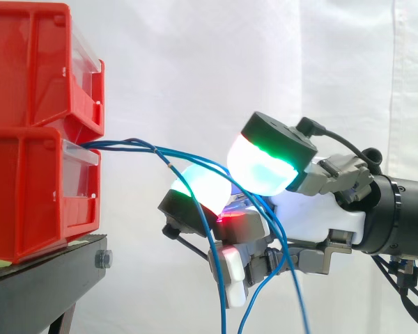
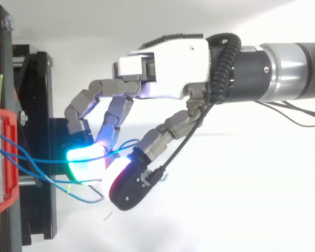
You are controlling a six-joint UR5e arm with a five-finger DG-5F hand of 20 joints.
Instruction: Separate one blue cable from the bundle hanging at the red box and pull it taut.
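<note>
Robot hand (image 2: 168,68) reaching leftward, fingers curled, pinching blue cable (image 2: 47,159).

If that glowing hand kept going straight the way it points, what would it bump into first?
The hand sits among the blue cables; past them it would likely meet the front of the lower red bin, though depth is uncertain.

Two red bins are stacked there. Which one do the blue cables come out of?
The lower red bin. The blue cables leave over its clear front lip, just beneath the upper red bin, and run into the hand.
</note>
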